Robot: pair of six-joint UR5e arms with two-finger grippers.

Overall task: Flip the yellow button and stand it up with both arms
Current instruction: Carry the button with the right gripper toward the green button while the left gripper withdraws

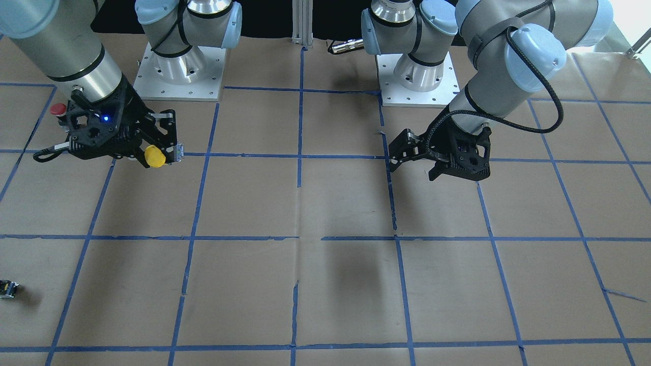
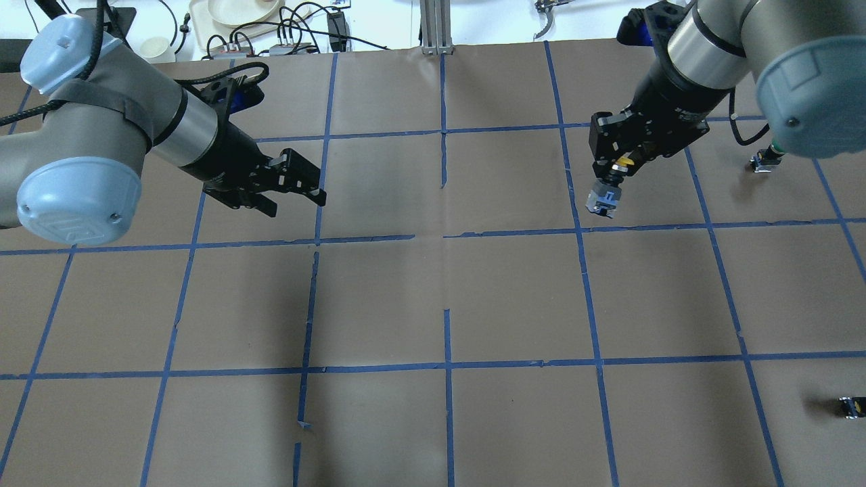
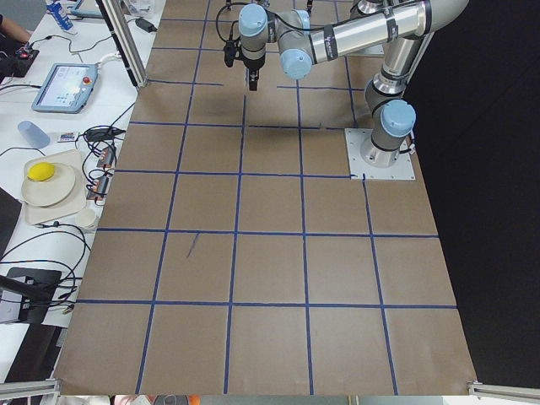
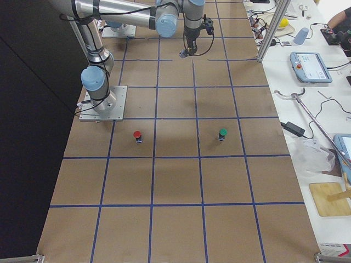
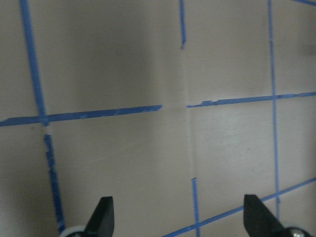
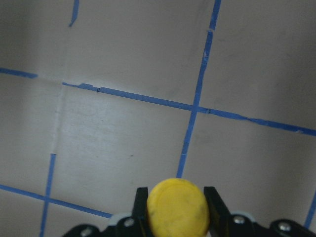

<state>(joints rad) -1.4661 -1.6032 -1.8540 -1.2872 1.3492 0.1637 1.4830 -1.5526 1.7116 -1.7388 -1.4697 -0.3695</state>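
My right gripper [image 1: 158,151] is shut on the yellow button [image 1: 154,156] and holds it well above the brown table. The right wrist view shows the yellow cap [image 6: 177,208] clamped between the two fingers. From overhead, the button's grey body [image 2: 602,199] sticks out below the right gripper [image 2: 614,177]. My left gripper [image 1: 403,151] is open and empty, about two grid squares away from the button. It also shows from overhead [image 2: 306,181]. The left wrist view shows its fingertips [image 5: 103,213] wide apart over bare table.
A red-capped button [image 1: 57,109] stands behind my right gripper, near the right arm's base plate [image 1: 180,76]. A green-capped button [image 4: 222,133] stands farther out. Its small black-grey body shows at the front view's edge. Blue tape lines [image 1: 300,155] grid the table.
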